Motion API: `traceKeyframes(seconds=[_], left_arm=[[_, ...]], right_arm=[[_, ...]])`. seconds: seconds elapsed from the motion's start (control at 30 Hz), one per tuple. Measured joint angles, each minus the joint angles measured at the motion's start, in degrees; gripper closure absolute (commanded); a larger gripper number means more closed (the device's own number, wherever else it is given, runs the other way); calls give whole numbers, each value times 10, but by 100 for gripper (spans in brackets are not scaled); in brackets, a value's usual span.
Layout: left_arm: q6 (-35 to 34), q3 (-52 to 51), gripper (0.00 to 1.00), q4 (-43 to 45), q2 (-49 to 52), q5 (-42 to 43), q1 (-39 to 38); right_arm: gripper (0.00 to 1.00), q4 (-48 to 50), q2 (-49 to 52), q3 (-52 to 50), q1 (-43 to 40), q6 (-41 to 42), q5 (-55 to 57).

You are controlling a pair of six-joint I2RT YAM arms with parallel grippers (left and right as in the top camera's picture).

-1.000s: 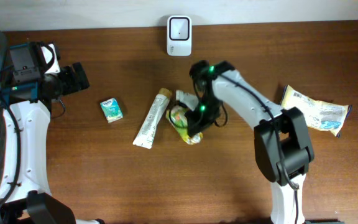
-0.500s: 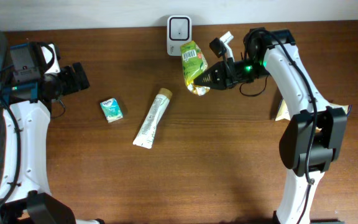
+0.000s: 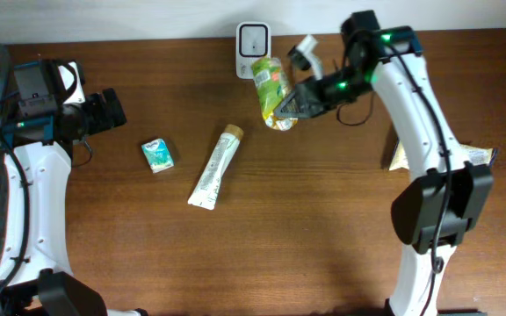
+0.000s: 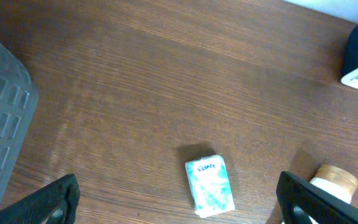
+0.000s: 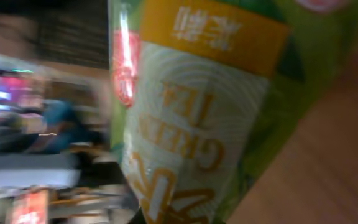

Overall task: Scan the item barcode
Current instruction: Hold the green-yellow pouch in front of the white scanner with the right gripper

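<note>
Your right tool [image 3: 288, 108]: clenched on glossy, crinkled green tea pouch [image 3: 271, 79], just beside boxy white scanner [image 3: 253, 39] | your left tool [image 3: 112, 109]: released, jaws wide above wood-grain counter [image 3: 323, 228]

A glossy green plastic drink pouch [image 3: 272, 88] with an orange band hangs lifted off the dark wooden desk [image 3: 323, 228], pinched at its lower end by the closed right gripper [image 3: 288, 109]. It sits roughly upright in the overhead view, its top end just beside the small white, square-faced barcode scanner [image 3: 253, 39], which stands at the desk's far edge. Up close in the right wrist view, the pouch [image 5: 191, 112] fills the frame, tilted, with orange "GREEN TEA" lettering on a white ringed panel. No barcode can be made out.
</note>
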Motion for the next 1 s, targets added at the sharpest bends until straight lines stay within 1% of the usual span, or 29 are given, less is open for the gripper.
traceKeyframes(seconds=[0.07, 0.13, 0.2, 0.23, 0.27, 0.3, 0.4, 0.57, 0.63, 0.73, 0.8, 0.87, 1.0], left_arm=[[0, 0, 1, 0, 0, 0, 0], [0, 0, 1, 0, 0, 0, 0], [0, 0, 1, 0, 0, 0, 0], [0, 0, 1, 1, 0, 0, 0], [0, 0, 1, 1, 0, 0, 0], [0, 0, 1, 0, 0, 0, 0], [0, 0, 1, 1, 0, 0, 0], [0, 0, 1, 0, 0, 0, 0], [0, 0, 1, 0, 0, 0, 0], [0, 0, 1, 0, 0, 0, 0], [0, 0, 1, 0, 0, 0, 0], [0, 0, 1, 0, 0, 0, 0], [0, 0, 1, 0, 0, 0, 0]], right_arm=[[96, 39, 0, 13, 28, 44, 97], [96, 120, 0, 36, 62, 88, 219], [96, 175, 0, 48, 87, 104, 318], [96, 227, 0, 50, 103, 108, 394], [96, 273, 1, 50, 119, 106, 475], [96, 297, 3, 50, 129, 95, 519], [96, 412, 20, 54, 148, 38, 631], [96, 608, 100, 56, 151, -71, 750], [96, 672, 142, 56, 147, -138, 783], [96, 734, 201, 56, 141, -260, 814], [96, 758, 231, 56, 138, -316, 826], [96, 767, 253, 56, 134, -348, 836], [96, 771, 260, 56, 132, -373, 865]])
